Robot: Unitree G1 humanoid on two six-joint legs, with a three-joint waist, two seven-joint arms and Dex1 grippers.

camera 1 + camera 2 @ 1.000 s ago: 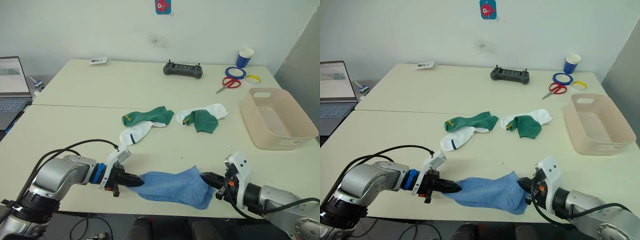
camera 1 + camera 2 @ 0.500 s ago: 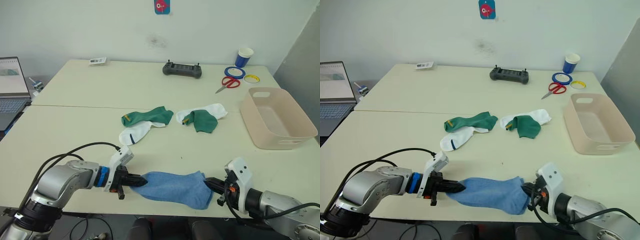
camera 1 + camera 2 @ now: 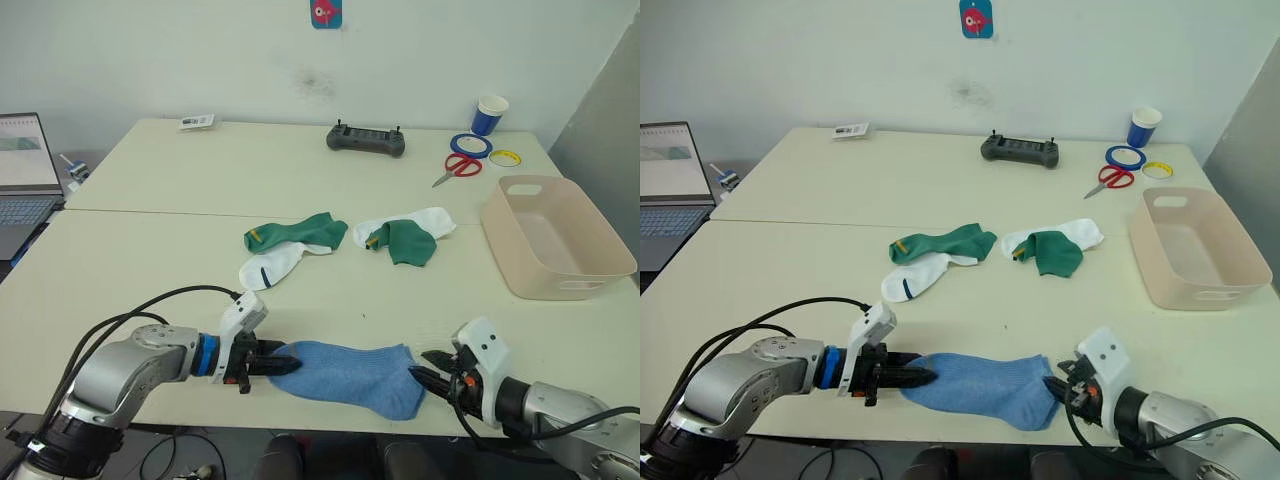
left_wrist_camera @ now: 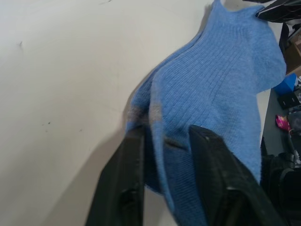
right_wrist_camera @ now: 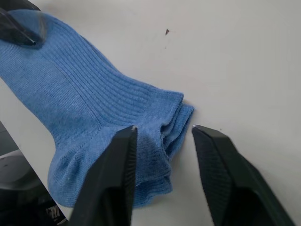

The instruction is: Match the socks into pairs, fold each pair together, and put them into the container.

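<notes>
No lettering readable; left gripper (image 4: 164, 141) pinches blue socks (image 3: 345, 374); right gripper (image 5: 164, 136) spread apart.

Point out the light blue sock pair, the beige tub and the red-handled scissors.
light blue socks (image 3: 345, 374), left eye view, middle of the fabric lying flat
beige tub (image 3: 599, 232), left eye view, its right-hand rim
red-handled scissors (image 3: 1118, 178), right eye view, the red handle loops

Bright even indoor light, soft shadows (faint), wrist views slightly blurred
</notes>
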